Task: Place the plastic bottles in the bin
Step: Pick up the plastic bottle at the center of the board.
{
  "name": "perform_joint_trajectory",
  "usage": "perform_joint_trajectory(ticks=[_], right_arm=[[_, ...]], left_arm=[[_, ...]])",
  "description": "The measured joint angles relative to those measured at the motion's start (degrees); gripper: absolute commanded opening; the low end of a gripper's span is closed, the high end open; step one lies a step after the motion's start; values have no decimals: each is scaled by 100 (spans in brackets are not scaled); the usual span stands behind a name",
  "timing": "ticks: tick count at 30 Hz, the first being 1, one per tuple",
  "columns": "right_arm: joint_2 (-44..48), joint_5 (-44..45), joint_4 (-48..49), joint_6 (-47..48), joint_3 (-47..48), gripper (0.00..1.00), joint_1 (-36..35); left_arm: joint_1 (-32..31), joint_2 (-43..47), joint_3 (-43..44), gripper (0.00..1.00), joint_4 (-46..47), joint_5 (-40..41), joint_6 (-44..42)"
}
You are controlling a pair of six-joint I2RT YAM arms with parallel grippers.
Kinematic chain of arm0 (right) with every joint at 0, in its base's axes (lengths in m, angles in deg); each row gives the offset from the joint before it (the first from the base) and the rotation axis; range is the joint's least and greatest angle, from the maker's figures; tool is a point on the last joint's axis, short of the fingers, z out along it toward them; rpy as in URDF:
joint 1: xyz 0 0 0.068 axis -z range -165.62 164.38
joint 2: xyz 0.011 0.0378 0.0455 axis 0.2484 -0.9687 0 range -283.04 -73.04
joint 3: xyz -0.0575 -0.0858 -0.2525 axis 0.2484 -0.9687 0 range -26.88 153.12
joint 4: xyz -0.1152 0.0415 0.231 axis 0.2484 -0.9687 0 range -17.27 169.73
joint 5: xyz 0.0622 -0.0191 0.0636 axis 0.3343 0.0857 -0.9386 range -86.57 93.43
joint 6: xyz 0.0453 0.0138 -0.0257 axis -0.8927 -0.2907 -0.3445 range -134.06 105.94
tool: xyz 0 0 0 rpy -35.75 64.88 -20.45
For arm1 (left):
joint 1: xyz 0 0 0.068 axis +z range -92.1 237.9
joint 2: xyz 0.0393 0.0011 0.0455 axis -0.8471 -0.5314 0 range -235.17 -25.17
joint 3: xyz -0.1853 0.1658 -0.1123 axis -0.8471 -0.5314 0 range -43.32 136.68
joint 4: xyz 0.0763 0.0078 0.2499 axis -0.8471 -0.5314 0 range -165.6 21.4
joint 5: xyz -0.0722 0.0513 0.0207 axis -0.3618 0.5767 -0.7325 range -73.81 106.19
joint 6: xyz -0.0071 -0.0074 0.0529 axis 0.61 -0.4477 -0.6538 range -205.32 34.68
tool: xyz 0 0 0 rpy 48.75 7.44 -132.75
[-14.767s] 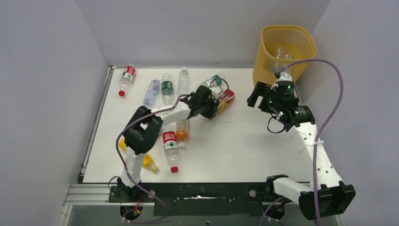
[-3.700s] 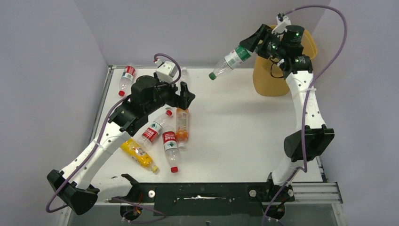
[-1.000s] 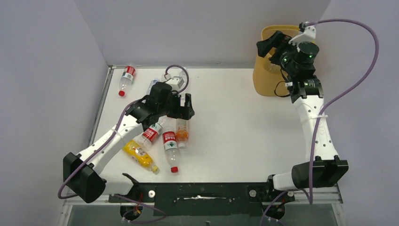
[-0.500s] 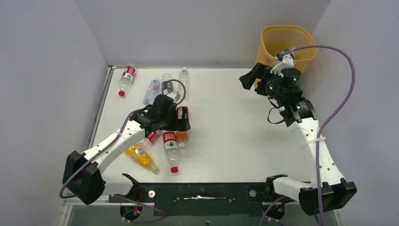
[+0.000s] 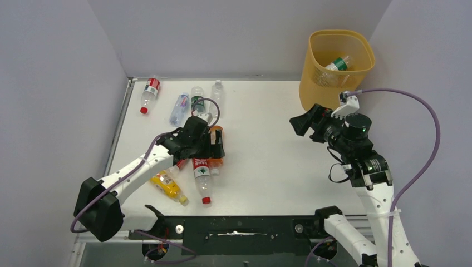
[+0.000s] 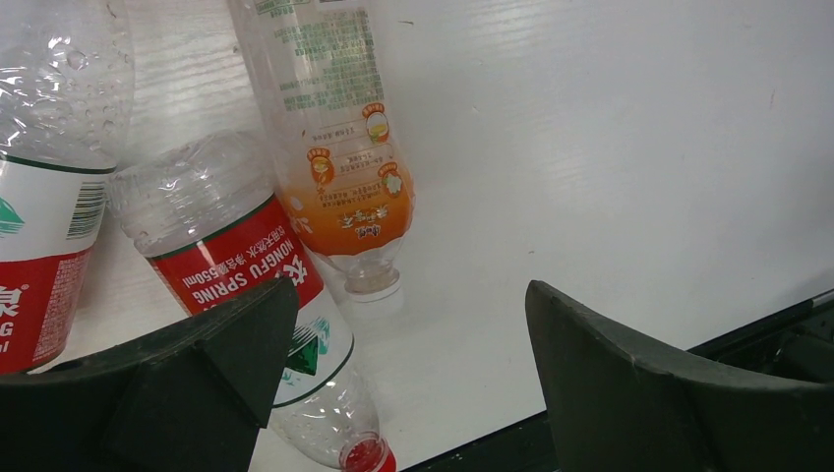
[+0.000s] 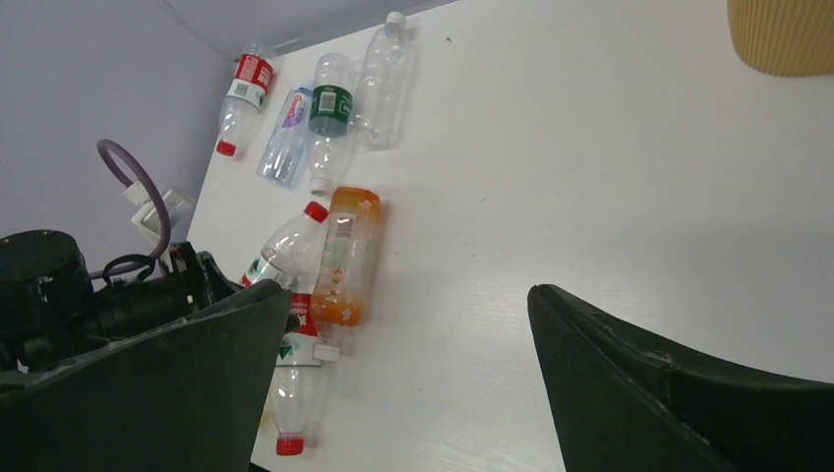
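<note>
Left tool [image 6: 410, 295]: fingers spread wide, nothing held. It sits low over a cluster of bottles on the left-centre of the white table [image 5: 267, 178]. Below the gap between its fingers lies an orange plastic bottle with a pale printed label [image 6: 339, 187], neck toward the near edge. Whether either finger touches it cannot be told.

Against that bottle's left side lies a clear plastic bottle with a red label and red cap [image 6: 231, 265]. A second red-labelled clear bottle [image 6: 44, 246] lies just beyond it, at the edge of the wrist view. A yellow plastic bottle [image 5: 165, 185] lies just near-left of the cluster.

At the far left of the table lie four more:
- a red-labelled, red-capped bottle [image 5: 149, 92] by the left edge
- a blue-labelled bottle [image 5: 179, 107]
- a green-labelled bottle [image 5: 197, 101]
- a plain clear bottle [image 5: 217, 93]

Right tool [image 7: 410, 295]: fingers spread wide, nothing held. It is raised over the right half of the table, facing the bottles, in front of the bin and apart from it.

The tall yellow-orange plastic bin with a perforated upper band [image 5: 325, 89] stands upright at the far right corner. A clear bottle with a green label [image 5: 338, 64] lies inside it.
</note>
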Motion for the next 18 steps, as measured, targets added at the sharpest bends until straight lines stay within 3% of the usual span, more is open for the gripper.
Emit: perform_joint_trajectory(ticks=[8,18], right_arm=[[680,-81,-267,-175,-922,98,0],[793,-197,-90,-387,-1497,98,0]], left_arm=[[-103,-144,-7,88,-11,251,81],[-114,-341,-31,88,-24,592,103]])
